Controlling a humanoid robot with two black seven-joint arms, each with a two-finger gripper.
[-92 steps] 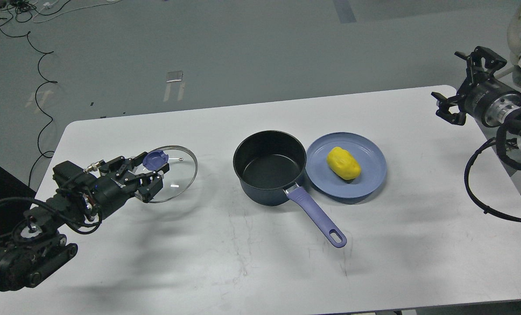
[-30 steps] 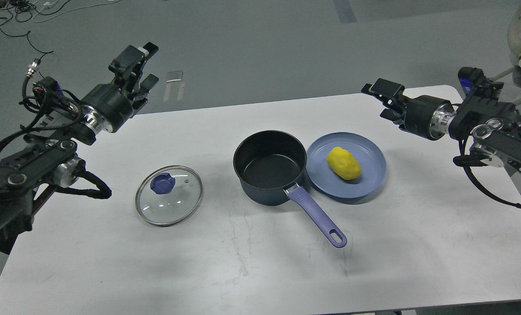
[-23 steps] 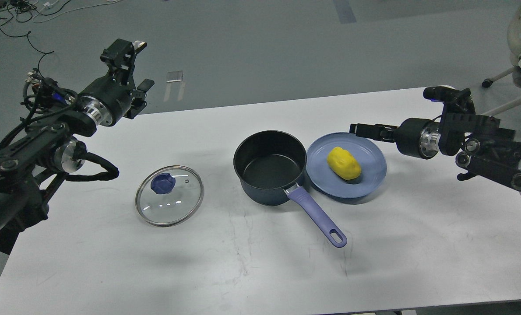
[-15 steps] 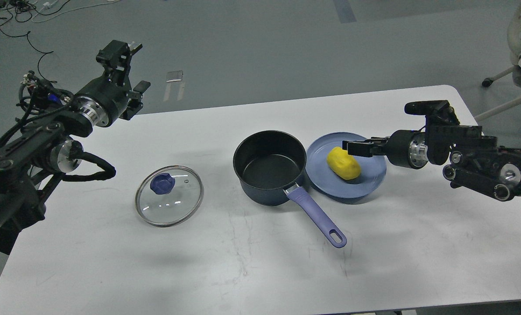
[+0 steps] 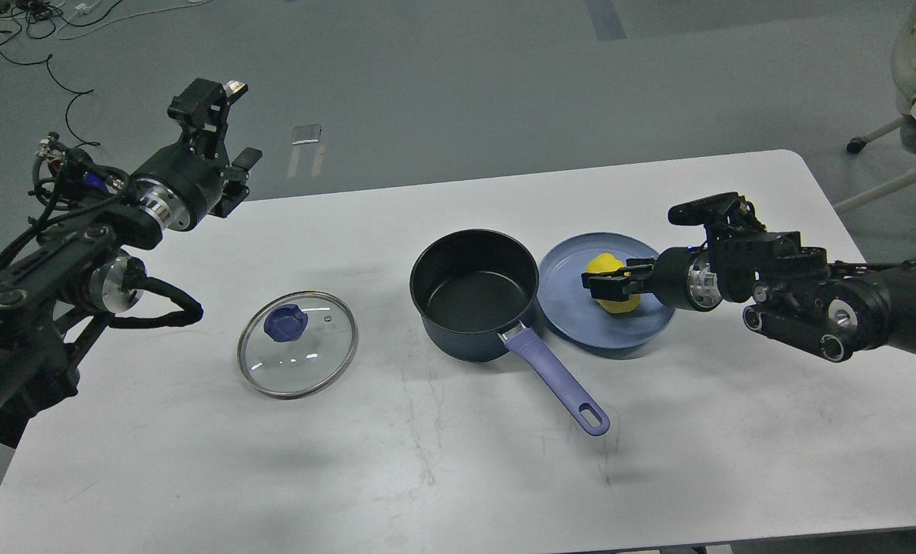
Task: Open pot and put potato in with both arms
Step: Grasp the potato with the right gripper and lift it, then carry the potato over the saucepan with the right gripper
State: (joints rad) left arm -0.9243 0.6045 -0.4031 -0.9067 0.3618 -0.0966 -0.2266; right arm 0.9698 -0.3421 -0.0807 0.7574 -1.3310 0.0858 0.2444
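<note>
The black pot (image 5: 474, 293) with a purple handle stands open at the table's middle. Its glass lid (image 5: 297, 344) with a purple knob lies flat on the table to the left. The yellow potato (image 5: 606, 265) lies on the blue plate (image 5: 573, 323), right of the pot. My right gripper (image 5: 610, 285) is down at the potato, and its dark fingers cross in front of it and hide its middle. I cannot tell how far the fingers have closed. My left gripper (image 5: 235, 123) is open and empty, raised above the table's far left corner.
The white table (image 5: 458, 462) ends close behind my left gripper and to the right of my right arm. The pot's handle (image 5: 558, 381) points toward the front right. A chair base stands on the floor at the far right.
My right gripper has swung in from the far right and dropped onto the potato. My left gripper set the lid on the table, then rose to the far left.
</note>
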